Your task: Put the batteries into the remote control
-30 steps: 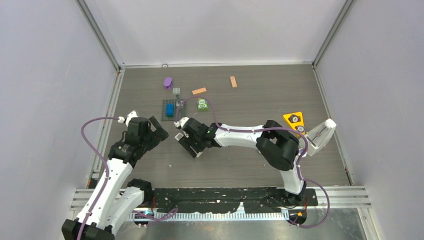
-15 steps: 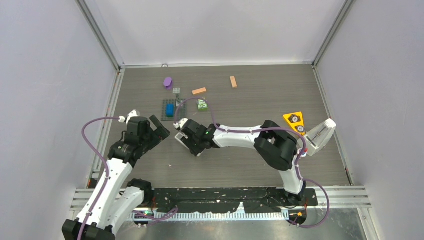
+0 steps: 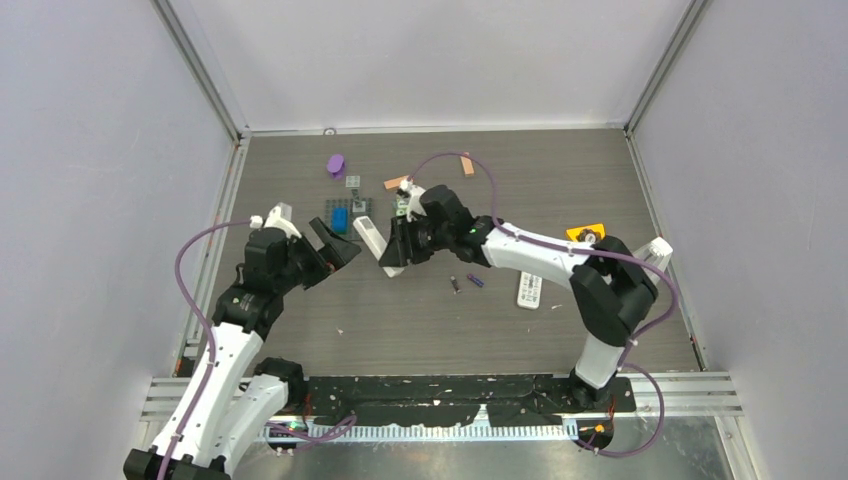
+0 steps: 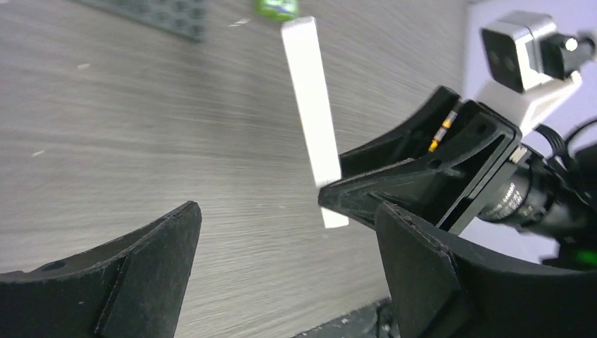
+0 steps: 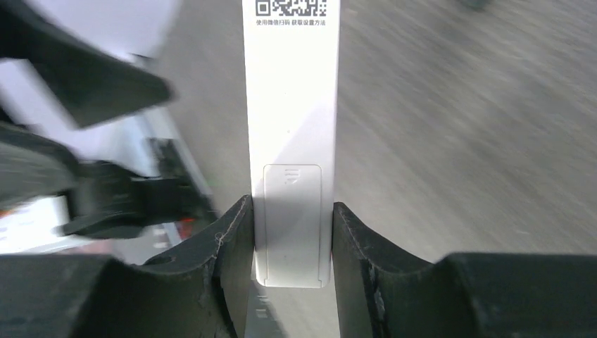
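Remote: a slim white remote control (image 5: 290, 105), held back-up at centre-left of the table, its printed code toward the far end.
Right gripper: the right gripper (image 5: 290, 205) clamps the remote's long edges at the battery-cover end; the battery cover (image 5: 292, 211) looks shut.
Left gripper: the left gripper (image 4: 286, 211) stands wide and empty, just left of the remote.
Batteries: a dark battery (image 3: 455, 285) and a purple battery (image 3: 476, 281) lie near each other on the table, right of the held remote; no others can be made out.
Handling: likely light, rigid, smooth plastic that could slip or twist in a narrow pinch. Gripping farther up the body would leave the cover free to slide. The batteries are tiny and apt to roll.
Surface: flat grey wood-grain table (image 3: 560, 180), probably low in grip.
Room: pale walls (image 3: 120, 150) close three sides. A second white remote (image 3: 529, 290) lies to the right; orange-tan blocks (image 3: 397, 183) and a dark baseplate (image 3: 333, 229) lie farther back.
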